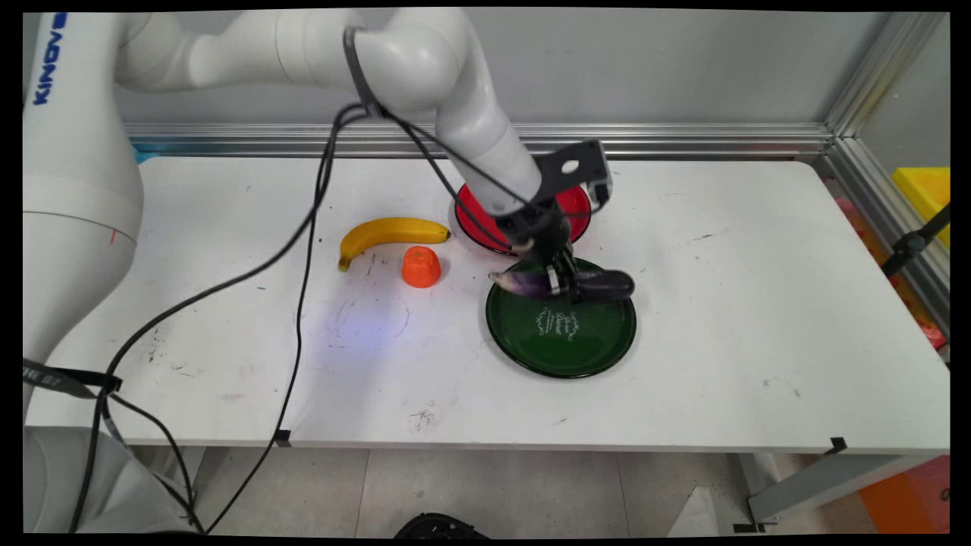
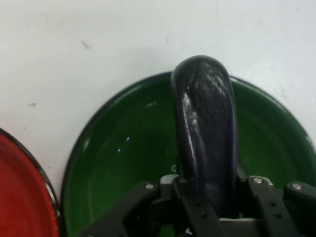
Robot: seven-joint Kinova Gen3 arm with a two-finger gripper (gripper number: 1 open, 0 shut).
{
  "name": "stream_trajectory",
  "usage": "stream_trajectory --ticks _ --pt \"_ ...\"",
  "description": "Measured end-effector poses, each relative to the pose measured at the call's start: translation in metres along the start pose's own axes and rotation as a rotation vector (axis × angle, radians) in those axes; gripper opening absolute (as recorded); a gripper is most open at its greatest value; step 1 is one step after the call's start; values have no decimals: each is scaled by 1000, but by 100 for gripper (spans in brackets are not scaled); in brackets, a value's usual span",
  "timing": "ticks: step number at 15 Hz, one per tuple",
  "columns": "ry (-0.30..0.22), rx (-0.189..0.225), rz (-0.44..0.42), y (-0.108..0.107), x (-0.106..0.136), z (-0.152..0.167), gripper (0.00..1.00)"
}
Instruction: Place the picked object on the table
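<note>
A dark purple eggplant (image 1: 599,285) lies across the far part of the green plate (image 1: 561,353), its pale stem end pointing left past the rim. My gripper (image 1: 563,283) is shut on the eggplant near its middle. In the hand view the eggplant (image 2: 206,133) rises between the fingers over the green plate (image 2: 123,163). Whether the eggplant rests on the plate or hangs just above it, I cannot tell.
A red plate (image 1: 474,227) sits just behind the green one, partly hidden by the arm; its edge shows in the hand view (image 2: 19,197). A banana (image 1: 391,232) and a small orange cup (image 1: 421,267) lie to the left. Black cables hang from the arm.
</note>
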Motion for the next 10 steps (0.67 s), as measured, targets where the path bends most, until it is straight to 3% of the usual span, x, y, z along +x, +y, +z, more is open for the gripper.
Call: stream_trajectory --ticks 5,10 --pt "7 -36 24 -11 -1 -48 0" --pt "-16 -53 32 -16 -40 -92 0"
